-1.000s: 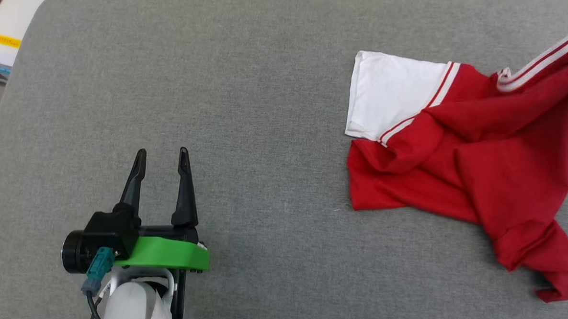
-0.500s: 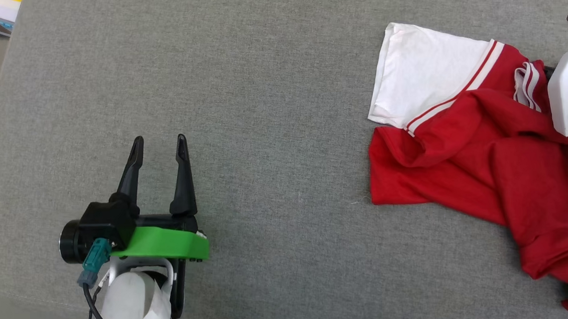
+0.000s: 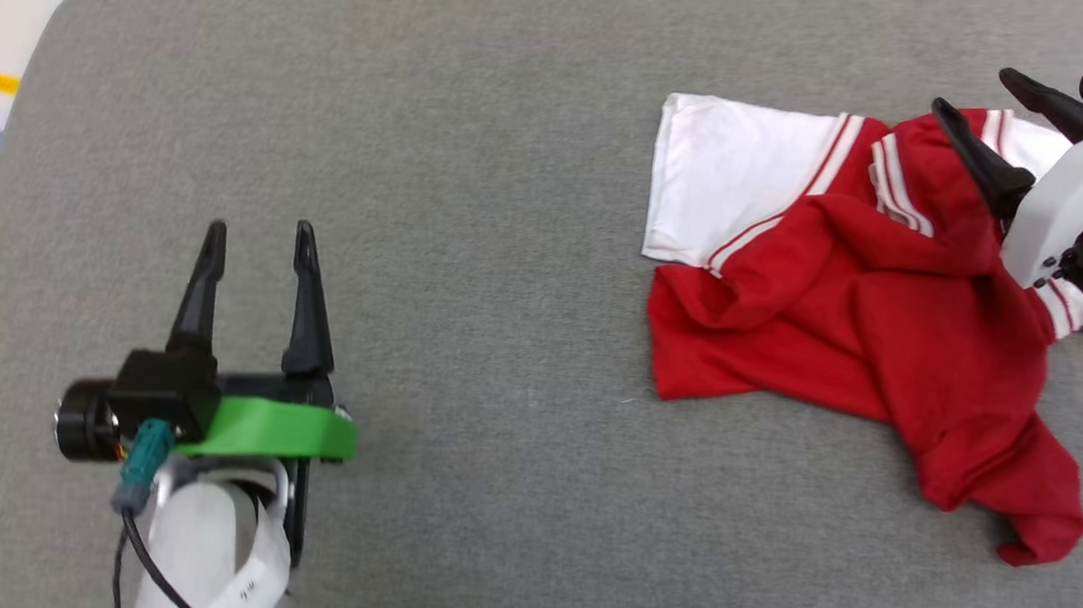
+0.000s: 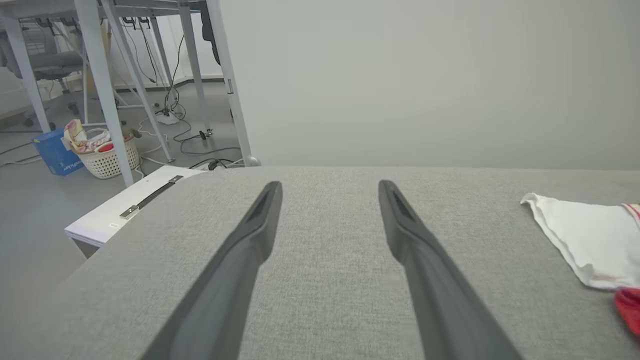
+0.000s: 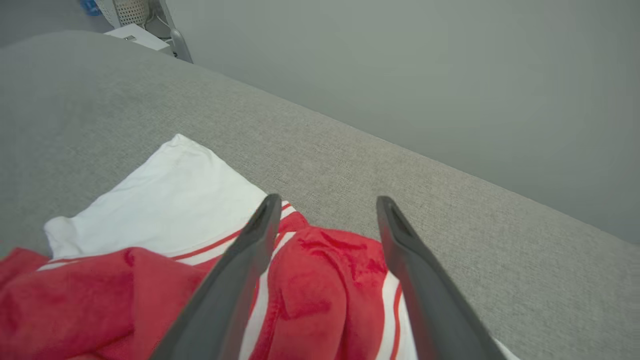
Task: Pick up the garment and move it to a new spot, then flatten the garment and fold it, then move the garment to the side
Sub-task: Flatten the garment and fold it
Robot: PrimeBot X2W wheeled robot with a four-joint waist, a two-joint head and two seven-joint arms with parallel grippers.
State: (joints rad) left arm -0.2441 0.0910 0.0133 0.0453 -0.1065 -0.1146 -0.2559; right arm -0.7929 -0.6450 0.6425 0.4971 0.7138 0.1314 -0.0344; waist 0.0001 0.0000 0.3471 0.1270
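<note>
One crumpled jersey (image 3: 853, 327) lies on the right side of the grey padded top (image 3: 503, 251). Its red body is bunched over itself, and one white sleeve (image 3: 737, 177) is spread flat toward the middle.

Risks as I see them:
- A striped-trim fold humps up below the fingers of my right gripper (image 5: 328, 200). If it catches on a finger lower down, backing off could drag cloth along.
- Closing here would likely pinch nothing.
- The fabric looks thin and slick, so a shallow pinch may slip out.

Right gripper hovers well above that hump with its fingers spread apart, gripping nothing and angled toward the far edge. Left gripper (image 3: 259, 229) hovers well apart over bare top, fingers spread and empty, roughly parallel to the surface.
</note>
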